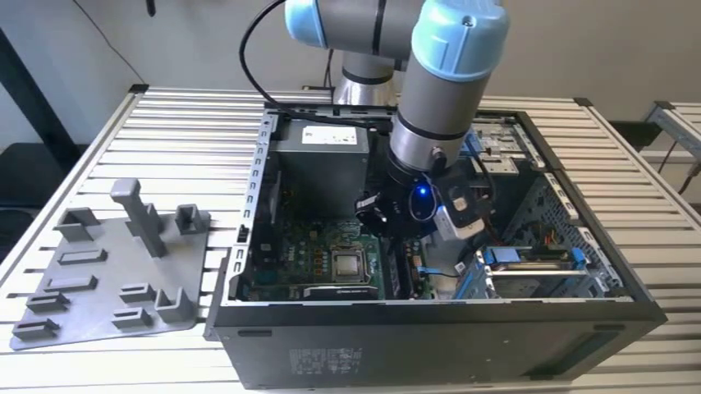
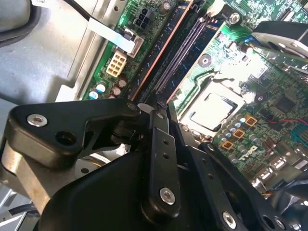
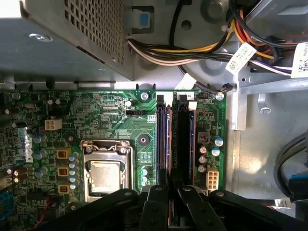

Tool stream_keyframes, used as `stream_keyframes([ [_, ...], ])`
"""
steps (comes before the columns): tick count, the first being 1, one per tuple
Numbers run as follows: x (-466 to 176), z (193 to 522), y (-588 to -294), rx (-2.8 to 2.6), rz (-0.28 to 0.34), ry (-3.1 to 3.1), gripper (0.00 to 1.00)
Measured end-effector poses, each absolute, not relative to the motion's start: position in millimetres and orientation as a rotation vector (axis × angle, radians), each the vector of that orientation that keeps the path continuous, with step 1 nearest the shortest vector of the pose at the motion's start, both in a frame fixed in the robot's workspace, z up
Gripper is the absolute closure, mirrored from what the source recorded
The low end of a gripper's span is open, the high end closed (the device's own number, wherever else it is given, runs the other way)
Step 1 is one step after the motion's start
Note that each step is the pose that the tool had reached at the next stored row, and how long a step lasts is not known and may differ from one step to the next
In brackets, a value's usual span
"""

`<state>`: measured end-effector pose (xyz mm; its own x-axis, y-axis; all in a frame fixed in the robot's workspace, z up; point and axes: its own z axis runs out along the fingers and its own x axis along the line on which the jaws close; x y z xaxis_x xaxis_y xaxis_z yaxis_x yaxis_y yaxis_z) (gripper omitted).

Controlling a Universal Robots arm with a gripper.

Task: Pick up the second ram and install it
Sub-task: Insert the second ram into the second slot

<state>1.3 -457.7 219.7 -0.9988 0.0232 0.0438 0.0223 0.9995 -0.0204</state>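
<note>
In the exterior view my gripper (image 1: 408, 240) is down inside the open computer case (image 1: 438, 328), over the motherboard (image 1: 318, 263). In both wrist views the black fingers (image 3: 159, 192) come close together right above the memory slots (image 2: 180, 53). The second ram (image 3: 168, 139) shows edge-on as a thin dark stick with an orange-blue edge. It stands along the slots and runs in between my fingertips. My gripper (image 3: 172, 190) looks shut on its near end (image 2: 159, 103). Whether the stick is fully seated is hidden by the fingers.
The processor socket (image 3: 105, 175) lies beside the slots. The grey power supply box (image 3: 72, 33) and bundled cables (image 3: 192, 48) sit beyond them. A drive cage (image 1: 537, 263) fills the case's right side in the exterior view. A grey pegged tray (image 1: 110, 271) lies outside on the slatted table (image 1: 613, 164).
</note>
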Motion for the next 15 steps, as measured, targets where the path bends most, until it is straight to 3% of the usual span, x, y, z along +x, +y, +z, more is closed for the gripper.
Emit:
stream_keyframes([
  [15, 1.3, 218.3, -457.7, -0.014, 0.031, -3.098, 0.86],
])
